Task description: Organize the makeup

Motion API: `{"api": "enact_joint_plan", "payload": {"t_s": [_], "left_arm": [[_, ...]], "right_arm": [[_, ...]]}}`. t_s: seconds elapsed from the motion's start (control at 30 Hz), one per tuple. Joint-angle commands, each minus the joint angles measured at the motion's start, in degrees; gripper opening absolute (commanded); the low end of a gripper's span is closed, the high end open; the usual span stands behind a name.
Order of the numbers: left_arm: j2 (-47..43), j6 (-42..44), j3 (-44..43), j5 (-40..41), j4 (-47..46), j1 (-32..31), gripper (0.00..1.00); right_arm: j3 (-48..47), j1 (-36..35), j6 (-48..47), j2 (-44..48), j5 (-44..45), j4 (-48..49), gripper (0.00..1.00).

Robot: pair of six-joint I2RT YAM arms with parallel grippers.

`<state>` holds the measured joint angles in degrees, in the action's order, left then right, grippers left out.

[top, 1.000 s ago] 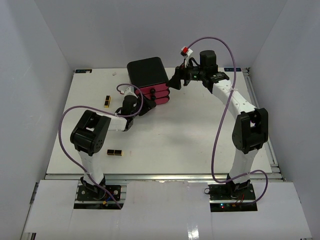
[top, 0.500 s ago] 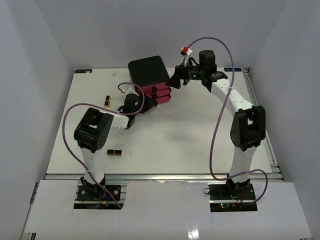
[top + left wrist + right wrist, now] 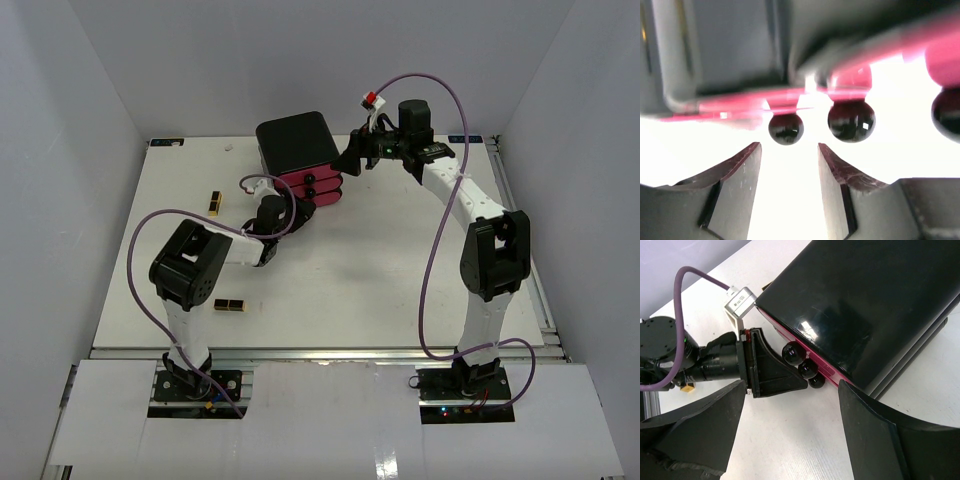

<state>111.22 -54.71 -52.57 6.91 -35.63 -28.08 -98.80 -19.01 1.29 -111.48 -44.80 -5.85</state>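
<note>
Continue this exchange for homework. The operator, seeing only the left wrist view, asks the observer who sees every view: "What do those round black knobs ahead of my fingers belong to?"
Observer: The pink drawers of a black box at the far side of the table.
Operator: Where is the other arm?
Observer: The right gripper is at the box's right side, fingers spread wide.
Operator: Any makeup left out?
Observer: Two black-and-gold lipstick cases: one left of the box, one toward the near edge.
</note>
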Motion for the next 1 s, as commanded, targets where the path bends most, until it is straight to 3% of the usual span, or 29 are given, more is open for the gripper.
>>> {"api": "enact_joint_plan", "payload": {"t_s": [0.0,0.67,0.97], "left_arm": [[-2.69,-1.75,1.24,2.19,1.31,-1.49,0.61],[4.38,-6.37,-7.61,10.18,5.72,-3.56,0.62],[4.41,-8.92,-7.83,12.48,7.40,-3.56,0.56]], "right_arm": [[-1.36,0.68,1.12,-0.03,-1.03,2.54,0.81],[-0.37,2.23,1.71,1.40,-1.92,2.68,0.81],[1.00,2.76,1.79,2.07,-2.40,2.77,0.81]]}}
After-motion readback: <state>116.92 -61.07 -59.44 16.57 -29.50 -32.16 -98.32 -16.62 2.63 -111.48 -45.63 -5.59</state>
